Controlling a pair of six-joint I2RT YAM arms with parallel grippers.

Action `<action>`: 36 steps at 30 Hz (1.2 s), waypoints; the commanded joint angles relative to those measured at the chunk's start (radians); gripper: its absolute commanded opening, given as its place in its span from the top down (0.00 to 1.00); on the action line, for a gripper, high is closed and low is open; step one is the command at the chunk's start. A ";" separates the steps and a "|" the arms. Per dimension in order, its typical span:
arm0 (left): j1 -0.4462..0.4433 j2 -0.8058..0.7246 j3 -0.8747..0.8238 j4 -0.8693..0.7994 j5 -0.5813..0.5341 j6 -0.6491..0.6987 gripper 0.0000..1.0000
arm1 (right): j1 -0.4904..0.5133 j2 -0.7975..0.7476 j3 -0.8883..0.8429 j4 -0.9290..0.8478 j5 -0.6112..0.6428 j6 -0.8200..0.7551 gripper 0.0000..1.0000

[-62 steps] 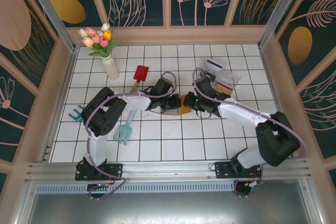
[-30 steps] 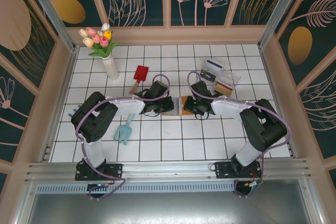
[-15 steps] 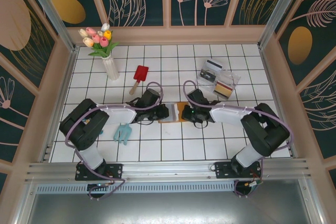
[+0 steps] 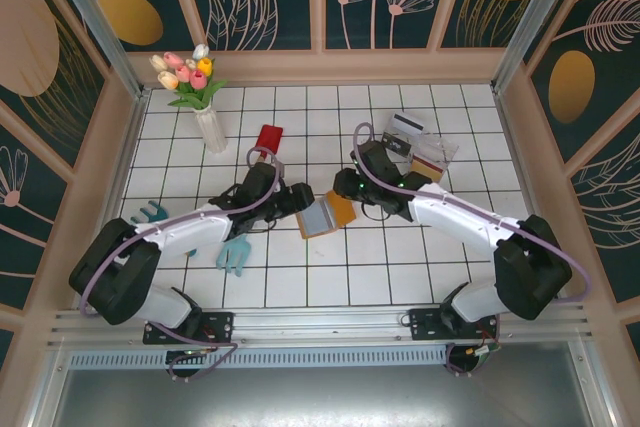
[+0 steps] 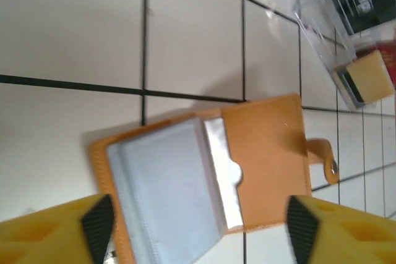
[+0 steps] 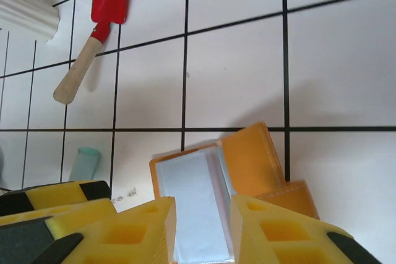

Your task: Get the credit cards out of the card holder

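Note:
The card holder (image 4: 325, 215) lies open on the white tiles, an orange-brown wallet with its grey-blue sleeves facing up. In the left wrist view the sleeves (image 5: 164, 190) cover its left half and an orange flap (image 5: 266, 149) with a snap strap covers its right. Pale credit cards (image 5: 224, 174) show at the sleeve's notch. I cannot tell card from sleeve elsewhere. My left gripper (image 4: 297, 197) (image 5: 199, 230) hovers left of the wallet, open wide and holding nothing. My right gripper (image 4: 347, 187) (image 6: 203, 224) hangs above the wallet's far right, its fingers a little apart with the card holder (image 6: 192, 196) showing through the gap.
A clear plastic tray (image 4: 437, 147) with cards and small packs stands at the back right. A red trowel (image 4: 268, 139) lies behind the left gripper. A teal hand fork (image 4: 236, 252), a teal rake (image 4: 148, 213) and a vase of tulips (image 4: 208, 125) are at the left.
Both grippers have let go of the card holder and risen. The left one opened wide, the right a little. The wallet now lies open and turned.

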 commanded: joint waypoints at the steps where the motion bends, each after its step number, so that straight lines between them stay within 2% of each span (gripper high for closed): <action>1: 0.022 -0.046 -0.049 -0.041 -0.066 -0.044 0.16 | 0.052 0.063 0.092 -0.080 0.113 -0.047 0.68; 7: 0.040 -0.086 -0.078 -0.056 -0.111 -0.072 0.01 | 0.123 0.169 0.212 -0.162 0.182 -0.088 0.68; 13: 0.046 -0.104 -0.100 -0.046 -0.119 -0.071 0.01 | 0.115 0.314 0.281 -0.249 0.189 -0.082 0.70; 17: 0.047 -0.115 -0.126 0.030 -0.057 -0.057 0.01 | 0.093 0.348 0.241 -0.219 0.159 -0.055 0.70; 22: 0.047 -0.089 -0.127 0.129 0.083 -0.036 0.02 | 0.080 0.349 0.175 -0.154 0.083 -0.034 0.61; 25: 0.046 -0.050 -0.102 0.133 0.145 -0.020 0.09 | 0.081 0.347 0.136 -0.117 0.031 -0.018 0.56; 29: 0.046 -0.014 -0.094 0.154 0.184 -0.030 0.17 | 0.087 0.348 0.082 -0.108 0.040 0.038 0.44; 32: 0.047 0.006 -0.097 0.186 0.214 -0.055 0.22 | 0.095 0.331 0.038 -0.075 0.034 0.084 0.41; 36: 0.046 0.025 -0.084 0.185 0.233 -0.065 0.35 | 0.110 0.320 0.006 -0.063 0.010 0.172 0.40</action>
